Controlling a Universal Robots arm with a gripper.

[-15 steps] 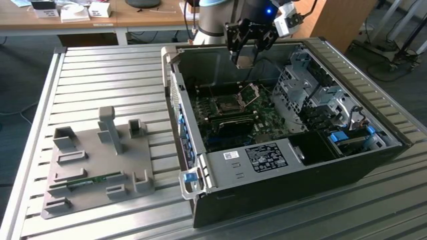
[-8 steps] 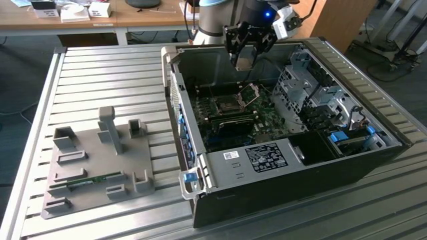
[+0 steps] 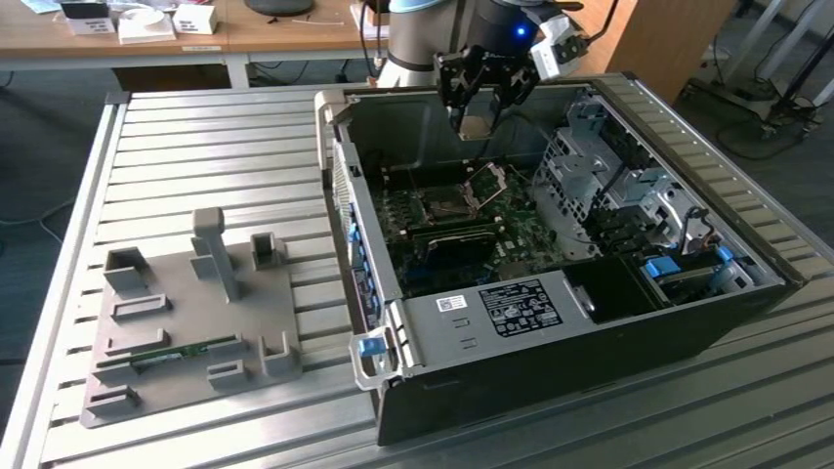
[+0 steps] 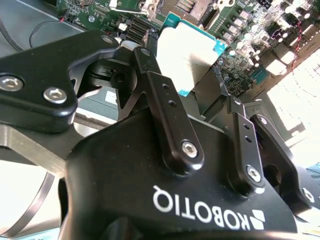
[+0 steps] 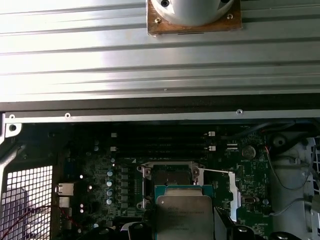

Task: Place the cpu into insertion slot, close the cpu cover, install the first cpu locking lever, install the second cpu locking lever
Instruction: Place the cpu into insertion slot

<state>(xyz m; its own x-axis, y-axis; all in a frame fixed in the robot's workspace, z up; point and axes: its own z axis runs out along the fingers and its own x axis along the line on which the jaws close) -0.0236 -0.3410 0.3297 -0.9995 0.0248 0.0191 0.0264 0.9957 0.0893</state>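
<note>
My gripper (image 3: 478,117) hangs over the back of the open computer case, shut on the cpu (image 3: 476,126), a flat square chip with a silver-grey top. In the second wrist view both black fingers (image 4: 150,75) clamp the cpu (image 4: 187,50) by its edges. It is held well above the green motherboard (image 3: 521,234). The insertion slot (image 3: 438,205) lies open below and a little toward the exterior view's left. Its cpu cover (image 3: 491,184) stands tilted up beside it. The first wrist view has the cpu (image 5: 184,212) just short of the slot (image 5: 167,176).
The case walls (image 3: 342,186) ring the board. A grey box with a white label (image 3: 519,307) sits at the case front, and metal drive cages (image 3: 612,176) fill its right side. A grey fixture tray (image 3: 183,322) rests on the slatted table (image 3: 195,147) at the left.
</note>
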